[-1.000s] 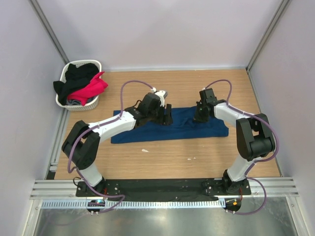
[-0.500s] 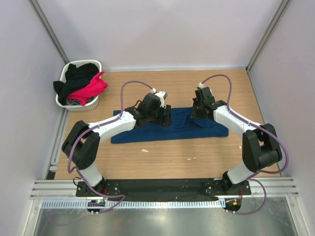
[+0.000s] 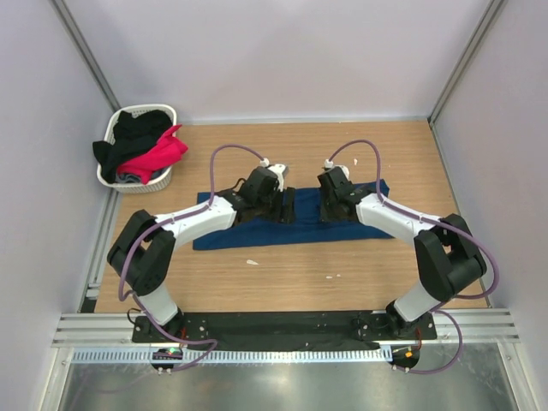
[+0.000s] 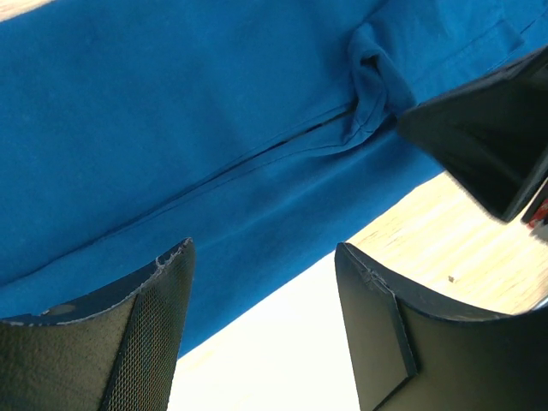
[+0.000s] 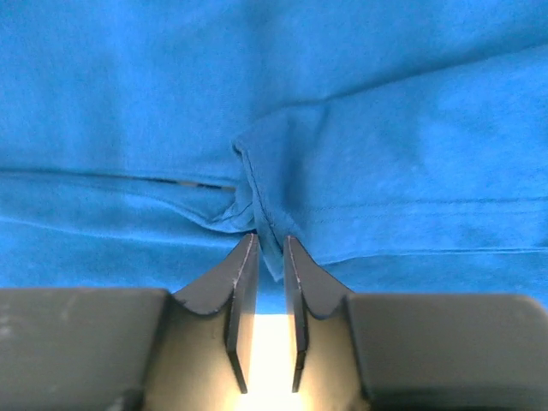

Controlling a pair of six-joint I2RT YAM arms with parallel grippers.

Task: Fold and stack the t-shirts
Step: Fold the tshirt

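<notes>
While the navy t-shirt [image 3: 224, 236] lies folded into a long strip across the middle of the table [image 3: 282, 282], the left jaws stand spread wide above one long edge. The right jaws are barely parted, with a puckered tuck of that shirt between their tips. A pink t-shirt [image 3: 159, 154] and a black t-shirt [image 3: 137, 127] fill the white basket [image 3: 110, 178] at the far left corner.

1. Our left arm reaches forward and to the right from its base, with the forearm low.
2. Our left gripper [image 3: 287, 205] points down, its jaws standing wide apart [image 4: 264, 257] with nothing between them.
3. Our right arm bends inward towards the left one, and the two wrists are near each other.
4. Our right gripper [image 3: 330, 205] has its jaws only a narrow slit apart [image 5: 270, 241]. A fold of the navy t-shirt [image 5: 385, 171] lies between the tips; we cannot tell whether they pinch it.
</notes>
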